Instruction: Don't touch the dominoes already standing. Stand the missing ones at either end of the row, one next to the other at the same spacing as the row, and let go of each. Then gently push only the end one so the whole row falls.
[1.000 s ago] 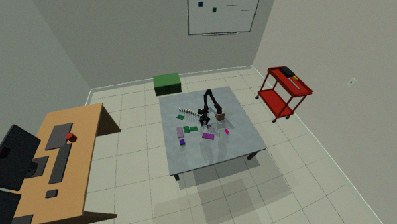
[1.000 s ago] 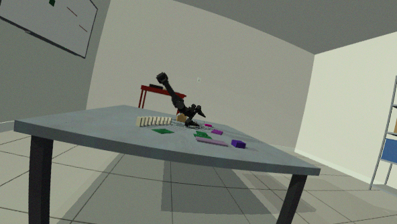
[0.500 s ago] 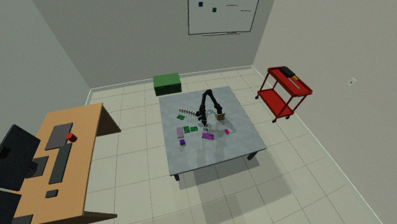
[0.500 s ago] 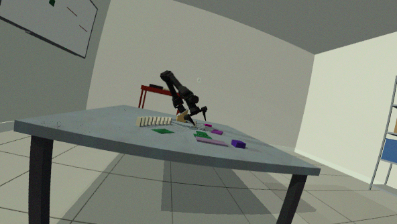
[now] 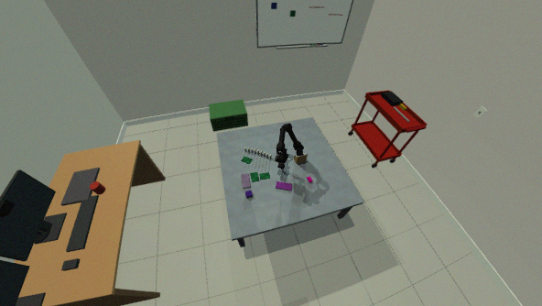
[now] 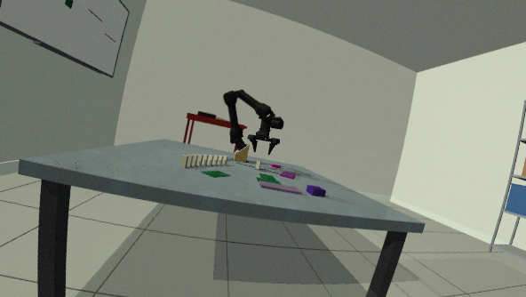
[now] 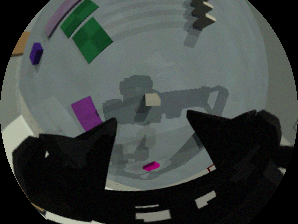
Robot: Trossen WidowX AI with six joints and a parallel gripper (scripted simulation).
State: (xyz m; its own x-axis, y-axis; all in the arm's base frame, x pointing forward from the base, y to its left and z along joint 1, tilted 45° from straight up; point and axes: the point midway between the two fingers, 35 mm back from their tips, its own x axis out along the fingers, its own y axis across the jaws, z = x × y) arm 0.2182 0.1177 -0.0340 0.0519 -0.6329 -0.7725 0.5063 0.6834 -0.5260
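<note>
Cream dominoes (image 5: 258, 153) (image 6: 205, 160) (image 7: 202, 21) stand upright in an evenly spaced row on the blue-grey tabletop (image 5: 293, 208) (image 6: 133, 187) (image 7: 240, 75), at ten o'clock from the pincer (image 5: 281, 166) (image 6: 262, 154) (image 7: 153, 117) as I look down from above. A single cream domino (image 6: 258, 164) (image 7: 152, 99) stands on its own, well apart from that row and below the pincer. The pincer points down with its black fingers spread apart and nothing between them, its tips above the lone piece and not touching it. The black jointed arm (image 5: 285, 133) (image 6: 233, 116) bends over in an arch, and a tan block (image 5: 300, 158) (image 6: 241, 154) sits by its foot, at two o'clock from the pincer.

Keeping the pincer as the middle of my clock, a flat purple slab (image 5: 284, 186) (image 6: 288, 175) (image 7: 87, 113) lies at six and a small magenta block (image 5: 309, 180) (image 6: 275, 165) (image 7: 151, 166) at four. Around eight, two flat green squares lie side by side, with a pale mauve slab (image 5: 245, 180) (image 6: 280, 187) (image 7: 60, 17) just beyond them and a dark violet block (image 5: 249, 194) (image 6: 316, 191) (image 7: 36, 53) near the slab. Another green square (image 5: 246, 159) (image 6: 215, 173) lies beside the row, at nine.
</note>
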